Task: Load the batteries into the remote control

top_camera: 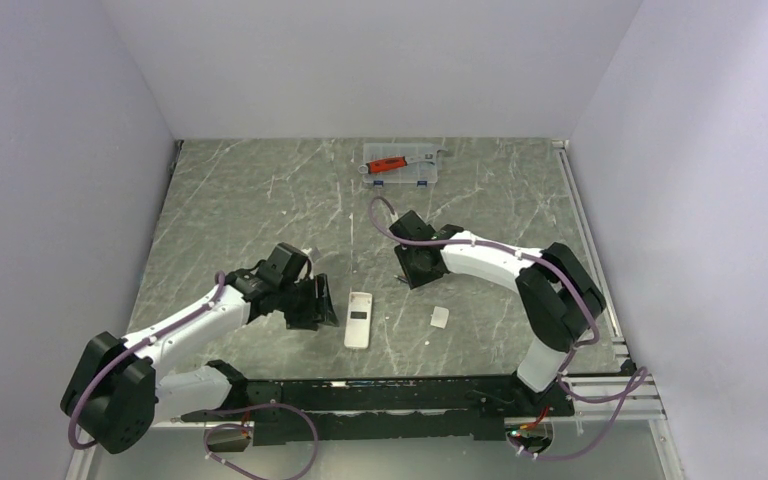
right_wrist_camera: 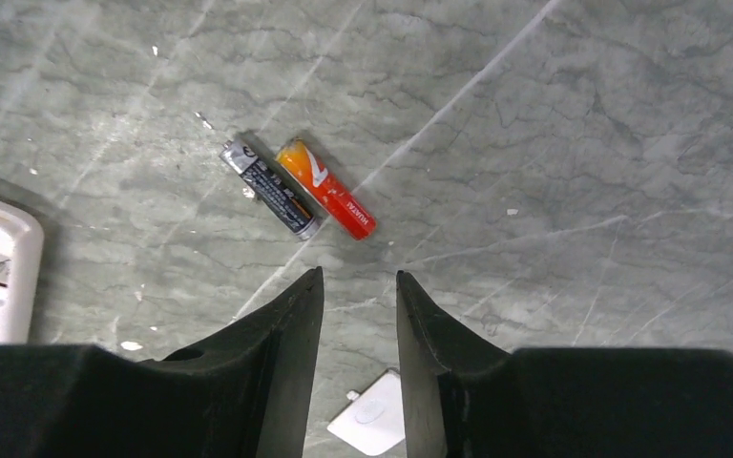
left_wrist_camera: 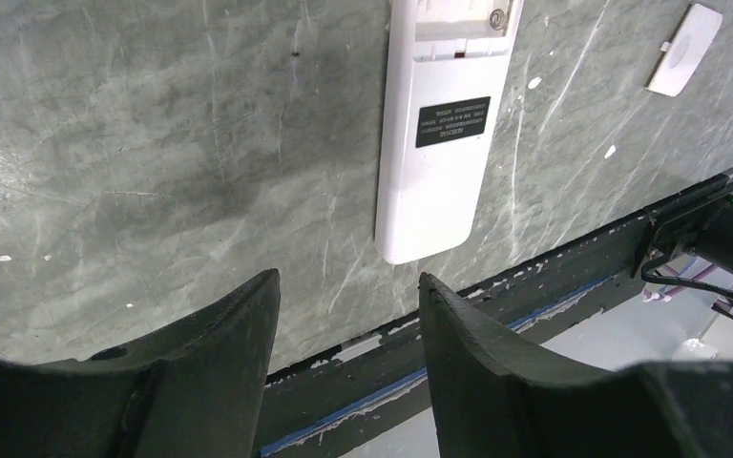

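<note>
L gripper (top_camera: pixel 315 303) is hovering w/ jaws apart, nothing btwn them. The remote control (top_camera: pixel 358 319) is lying back-up on the table (top_camera: pixel 260 200) just at its 3 o'clock, w/ the recess end pointing to 12. R gripper (right_wrist_camera: pixel 360 279) is hanging w/ fingers parted a little, empty. The batteries (right_wrist_camera: pixel 296 186), one dark & one orange-red, are lying side by side at 11 o'clock of its tips. A white piece (top_camera: pixel 439 317) is sitting at the remote's 3 o'clock, & a clear case (top_camera: pixel 400 165) at the table's 12.

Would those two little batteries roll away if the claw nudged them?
Likely: the batteries are smooth cylinders lying on a flat table, so a sideways push probably rolls them. They look rigid; their glossy wrap might slip in the right claw.
</note>
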Tool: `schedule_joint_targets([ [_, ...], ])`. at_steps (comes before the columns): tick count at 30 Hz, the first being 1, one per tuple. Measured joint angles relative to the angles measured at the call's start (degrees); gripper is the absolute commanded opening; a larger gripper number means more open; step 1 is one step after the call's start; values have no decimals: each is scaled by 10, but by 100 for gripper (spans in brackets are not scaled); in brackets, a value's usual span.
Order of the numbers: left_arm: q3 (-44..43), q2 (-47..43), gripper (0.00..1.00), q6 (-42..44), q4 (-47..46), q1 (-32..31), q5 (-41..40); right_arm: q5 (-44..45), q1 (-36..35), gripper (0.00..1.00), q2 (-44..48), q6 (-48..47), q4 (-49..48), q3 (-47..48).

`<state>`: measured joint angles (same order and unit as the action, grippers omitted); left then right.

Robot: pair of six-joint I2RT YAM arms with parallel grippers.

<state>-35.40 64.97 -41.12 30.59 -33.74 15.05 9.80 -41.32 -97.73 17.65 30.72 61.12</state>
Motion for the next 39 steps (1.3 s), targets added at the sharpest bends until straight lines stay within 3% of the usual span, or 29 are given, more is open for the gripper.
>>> schedule_joint_targets([
  [26,-16,10,62,12,8,0,-5,1,8,41,-59,-46,9,39],
  [39,-18,16,62,13,10,0,-10,-20,12,33,-65,-61,7,45],
])
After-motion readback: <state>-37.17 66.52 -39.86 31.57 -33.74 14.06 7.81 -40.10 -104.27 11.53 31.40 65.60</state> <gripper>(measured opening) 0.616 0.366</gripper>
